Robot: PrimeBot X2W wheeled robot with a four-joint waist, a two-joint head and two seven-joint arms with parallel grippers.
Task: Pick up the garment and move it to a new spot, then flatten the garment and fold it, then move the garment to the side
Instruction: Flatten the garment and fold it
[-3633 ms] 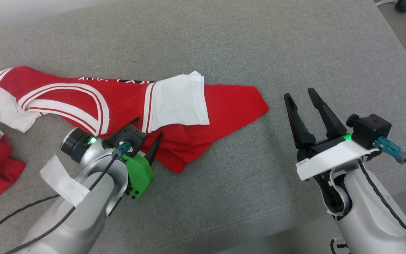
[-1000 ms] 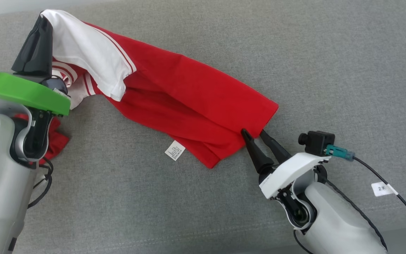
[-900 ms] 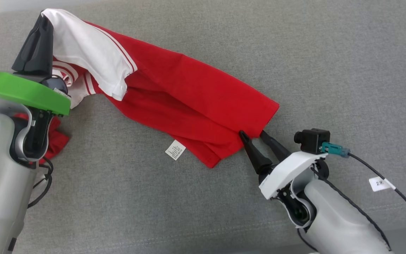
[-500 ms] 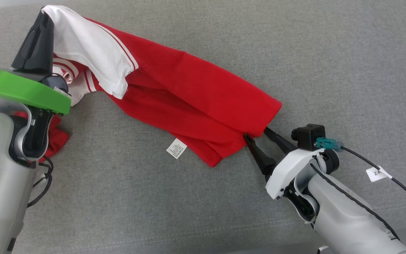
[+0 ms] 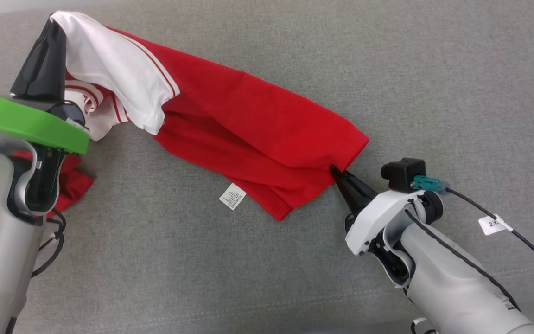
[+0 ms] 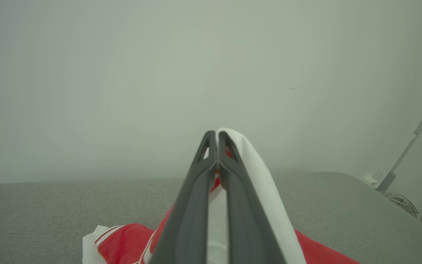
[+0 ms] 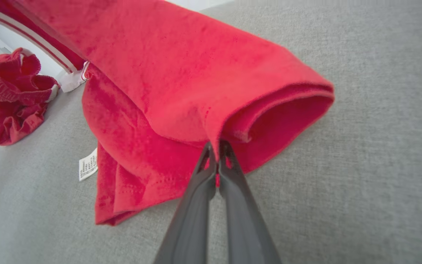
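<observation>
While both grippers pinched the garment, the pick-up step was in hand.

As seen from the head, the right gripper (image 5: 336, 172) was closed on the red hem at the garment's (image 5: 248, 120) 4 o'clock corner, low against the grey fabric surface (image 5: 387, 69). The left gripper (image 5: 55, 23) was clamped on the white sleeve at its 10 o'clock end and held that end raised. Between them the red shirt sagged in folds, its lower half resting on the surface, with a white care label (image 5: 232, 196) lying at its 6 o'clock edge. A second crumpled red garment (image 7: 9, 91) sat just beside the left arm. Judging by this, the next move called for raising both ends together and keeping the cloth taut, so the thin hem would not slip free while it was carried to a new spot.
</observation>
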